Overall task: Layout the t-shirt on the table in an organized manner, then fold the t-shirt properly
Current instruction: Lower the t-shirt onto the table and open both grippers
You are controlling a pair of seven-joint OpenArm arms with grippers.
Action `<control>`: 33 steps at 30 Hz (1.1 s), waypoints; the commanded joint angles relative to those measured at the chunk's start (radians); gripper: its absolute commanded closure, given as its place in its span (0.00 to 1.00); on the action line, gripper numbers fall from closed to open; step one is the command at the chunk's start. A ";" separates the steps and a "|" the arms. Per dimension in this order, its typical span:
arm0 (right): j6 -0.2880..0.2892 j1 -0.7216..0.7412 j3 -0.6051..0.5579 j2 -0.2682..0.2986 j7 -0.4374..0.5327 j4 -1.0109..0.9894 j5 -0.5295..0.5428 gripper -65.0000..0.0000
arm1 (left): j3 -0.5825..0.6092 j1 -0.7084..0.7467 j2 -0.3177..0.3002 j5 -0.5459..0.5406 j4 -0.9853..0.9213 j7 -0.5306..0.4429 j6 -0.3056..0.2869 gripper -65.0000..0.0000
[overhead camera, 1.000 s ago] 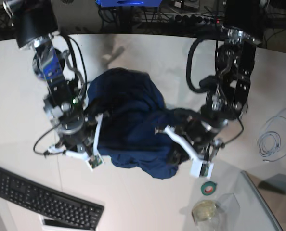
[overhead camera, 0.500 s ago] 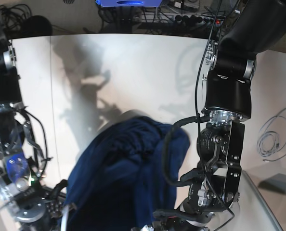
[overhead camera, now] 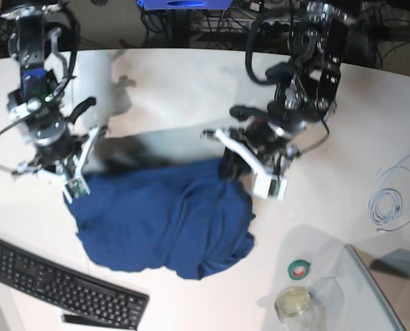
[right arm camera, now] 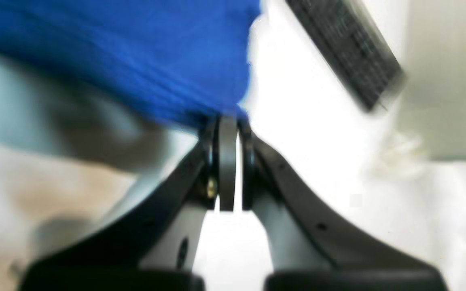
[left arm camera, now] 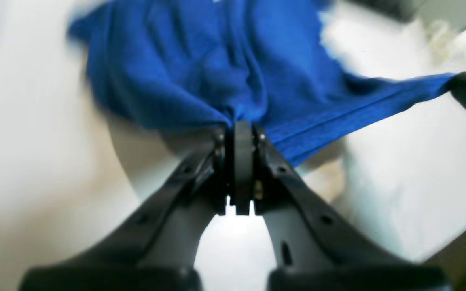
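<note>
Right claw (overhead camera: 72, 187) clamped on the t-shirt (overhead camera: 167, 224) edge, left side of base view; cloth sags onto the counter (overhead camera: 191, 89), bunched at middle; left claw (overhead camera: 227, 165) pinches the opposite edge. Best: draw both claws apart evenly, keeping the hem taut, lower flat

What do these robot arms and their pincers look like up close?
Both arms are black jointed metal draped with looping black cables. The right arm has a blue panel. Each wrist carries a white bracket. The left gripper and right gripper have slim black fingers with small holes.
</note>
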 commanded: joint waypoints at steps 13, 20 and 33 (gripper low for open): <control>-0.020 0.017 0.315 -0.056 0.059 -0.311 -0.024 1.00 | 0.209 0.046 -0.044 0.000 -0.209 -0.013 -0.001 1.00; -0.016 0.021 0.384 -0.104 0.061 -0.235 -0.020 0.98 | 0.283 0.009 -0.044 0.000 -0.238 -0.013 0.001 1.00; 0.237 0.090 0.326 -0.182 0.056 -0.262 0.134 0.26 | 0.281 0.052 -0.093 -0.002 -0.238 -0.015 0.001 0.05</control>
